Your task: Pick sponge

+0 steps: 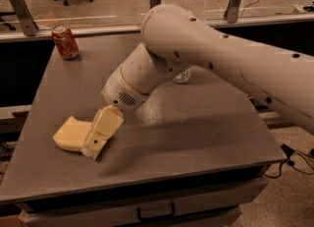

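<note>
- The sponge (70, 133) lies flat on the table (206, 127), lower left of the frame; the gripper (96, 145) is low over its right edge.
- The approach is in hand, I'd say; whether the claw is released or clenched, I cannot tell.
- Next: straddle the foam, clamp, lift.

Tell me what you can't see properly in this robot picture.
1. Camera view: the gripper, low at the sponge's right end, covers that end; contact unclear.
2. Camera view: the arm hides most of a small pale thing on the table.
3. Camera view: the right edge cuts off the arm.
4. Camera view: the soda can's label is too small to read.
</note>
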Controlling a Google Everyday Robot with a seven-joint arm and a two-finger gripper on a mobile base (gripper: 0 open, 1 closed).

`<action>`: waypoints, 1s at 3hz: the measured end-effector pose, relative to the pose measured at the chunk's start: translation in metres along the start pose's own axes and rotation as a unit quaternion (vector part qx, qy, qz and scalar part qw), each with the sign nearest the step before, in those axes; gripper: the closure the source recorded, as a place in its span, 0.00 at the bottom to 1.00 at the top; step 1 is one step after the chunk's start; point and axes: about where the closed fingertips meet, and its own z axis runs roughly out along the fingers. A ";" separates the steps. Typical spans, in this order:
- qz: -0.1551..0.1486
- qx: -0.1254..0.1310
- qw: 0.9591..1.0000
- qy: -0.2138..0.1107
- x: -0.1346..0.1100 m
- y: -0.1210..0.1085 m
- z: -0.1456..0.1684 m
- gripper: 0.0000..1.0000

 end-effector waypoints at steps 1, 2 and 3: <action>0.024 -0.025 0.999 -0.007 0.007 0.009 0.019 0.18; 0.036 -0.039 0.999 -0.013 0.009 0.014 0.030 0.41; 0.036 -0.039 0.999 -0.013 0.007 0.014 0.027 0.64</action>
